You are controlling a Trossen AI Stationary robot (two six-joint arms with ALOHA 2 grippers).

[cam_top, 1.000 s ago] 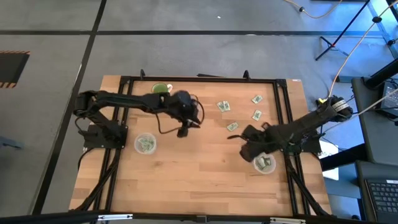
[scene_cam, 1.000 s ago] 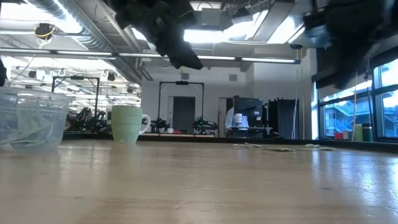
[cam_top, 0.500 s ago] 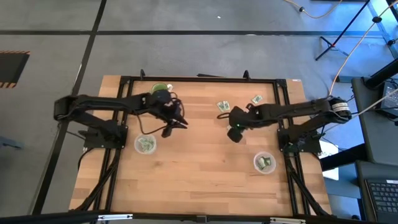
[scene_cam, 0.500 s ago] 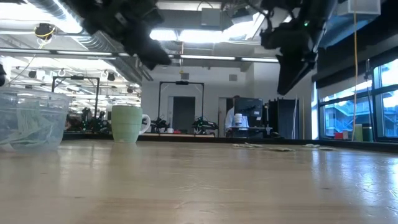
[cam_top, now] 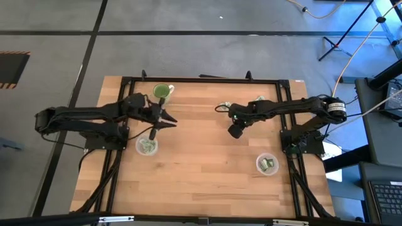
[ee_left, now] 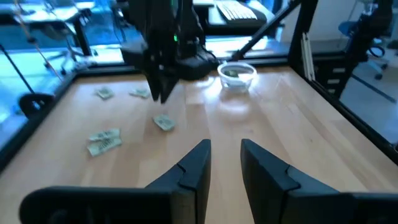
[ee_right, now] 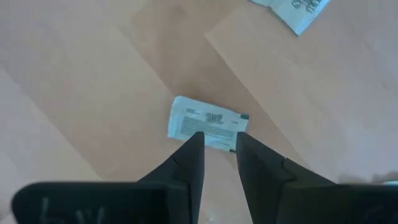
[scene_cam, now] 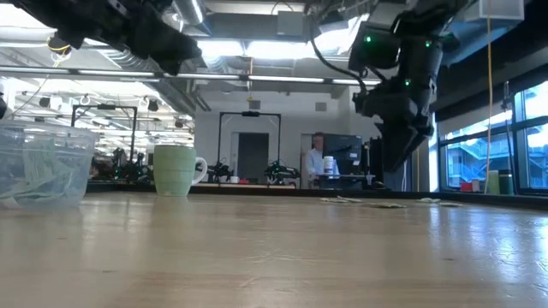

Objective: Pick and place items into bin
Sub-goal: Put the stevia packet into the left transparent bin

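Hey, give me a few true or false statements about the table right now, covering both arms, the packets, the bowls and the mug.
1. The right gripper hangs above a packet lying on the table. True.
2. The left gripper holds a packet. False: nothing sits between its fingers.
3. The mug lies tipped on its side. False: it stands upright.
4. Two clear bowls hold packets. True.
5. All packets are binned. False: several loose packets remain on the wood.
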